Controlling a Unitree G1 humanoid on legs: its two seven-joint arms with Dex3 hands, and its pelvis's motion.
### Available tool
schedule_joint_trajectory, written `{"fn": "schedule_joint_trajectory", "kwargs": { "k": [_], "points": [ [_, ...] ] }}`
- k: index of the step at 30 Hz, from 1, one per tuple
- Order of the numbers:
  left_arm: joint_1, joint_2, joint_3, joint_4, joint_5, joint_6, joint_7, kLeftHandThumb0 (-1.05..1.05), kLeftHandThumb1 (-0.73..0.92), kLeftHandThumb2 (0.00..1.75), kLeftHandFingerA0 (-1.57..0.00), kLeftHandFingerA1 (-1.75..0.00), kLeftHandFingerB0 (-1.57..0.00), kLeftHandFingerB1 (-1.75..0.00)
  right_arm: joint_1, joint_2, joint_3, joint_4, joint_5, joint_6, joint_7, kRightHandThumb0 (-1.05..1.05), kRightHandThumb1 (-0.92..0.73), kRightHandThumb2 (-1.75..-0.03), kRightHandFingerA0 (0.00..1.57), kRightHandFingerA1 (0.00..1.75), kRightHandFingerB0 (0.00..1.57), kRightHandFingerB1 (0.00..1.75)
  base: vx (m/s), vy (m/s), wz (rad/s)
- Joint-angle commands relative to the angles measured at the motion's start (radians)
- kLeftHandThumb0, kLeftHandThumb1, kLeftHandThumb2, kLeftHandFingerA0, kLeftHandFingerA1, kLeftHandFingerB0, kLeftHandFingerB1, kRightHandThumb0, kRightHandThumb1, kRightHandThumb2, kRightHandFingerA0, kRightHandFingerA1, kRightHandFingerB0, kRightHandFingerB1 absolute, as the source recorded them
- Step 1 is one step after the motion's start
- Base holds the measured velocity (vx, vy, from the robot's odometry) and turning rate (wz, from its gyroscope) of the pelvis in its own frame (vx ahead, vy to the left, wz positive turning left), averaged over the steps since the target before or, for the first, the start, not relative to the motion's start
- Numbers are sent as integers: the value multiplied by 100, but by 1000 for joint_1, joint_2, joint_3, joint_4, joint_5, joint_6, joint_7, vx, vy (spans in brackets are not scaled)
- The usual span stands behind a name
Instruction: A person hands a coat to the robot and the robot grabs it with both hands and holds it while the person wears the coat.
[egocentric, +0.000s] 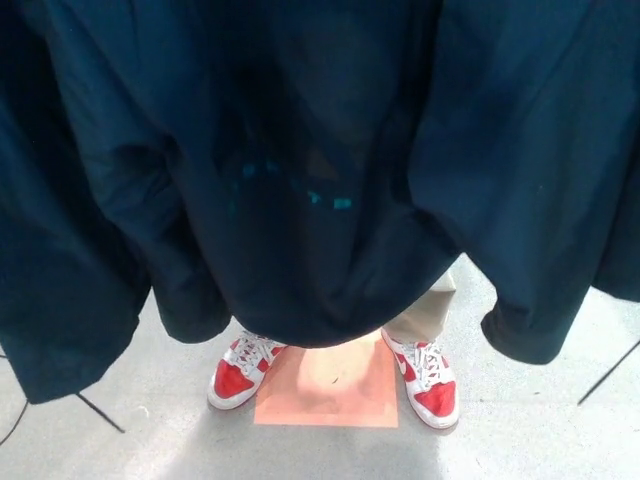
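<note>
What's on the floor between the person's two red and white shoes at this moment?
In the head view, an orange square patch lies flat on the grey floor between the left-side shoe and the right-side shoe, just below the hem of the dark coat.

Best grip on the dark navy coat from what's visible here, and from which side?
My call: the top edge, one hand near each end, coming from my side, grippers pointing up. The dark navy fabric coat hangs open in loose folds, its lower hem drooping above the person's red-and-white sneakers, so low grips would just bunch. The top edge and both hands lie out of view.
</note>
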Motion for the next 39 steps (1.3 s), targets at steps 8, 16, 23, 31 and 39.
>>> {"fn": "schedule_joint_trajectory", "kwargs": {
  "k": [8, 16, 23, 31, 39],
  "points": [
    [-258, 59, -71, 217, 40, 21, 79, -22, 50, 91, -123, -137, -75, -94, -301, -83, 36, 286, 21, -65, -72, -18, -69, -63, 95, 172, 77, 83, 0, 0, 0],
    [-496, 112, -216, 438, 108, 24, 33, -28, 60, 62, -98, -168, -69, -90, -543, -97, 143, 546, 10, -71, -35, -3, -60, -57, 86, 170, 67, 124, 0, 0, 0],
    [-631, 106, -289, 554, 92, -7, -36, -26, 65, 59, -100, -163, -72, -92, -659, -73, 212, 657, 7, -45, 4, -13, -68, -61, 91, 170, 75, 108, 0, 0, 0],
    [-718, 86, -330, 618, 83, 34, -136, -31, 60, 58, -101, -160, -78, -75, -735, -43, 272, 729, 7, 1, 47, -23, -58, -61, 94, 158, 83, 60, 0, 0, 0],
    [-744, 62, -352, 630, 78, 39, -175, -27, 59, 60, -100, -161, -78, -65, -746, -38, 295, 743, 17, 10, 110, -20, -68, -60, 89, 165, 82, 83, 0, 0, 0]
  ]
}}
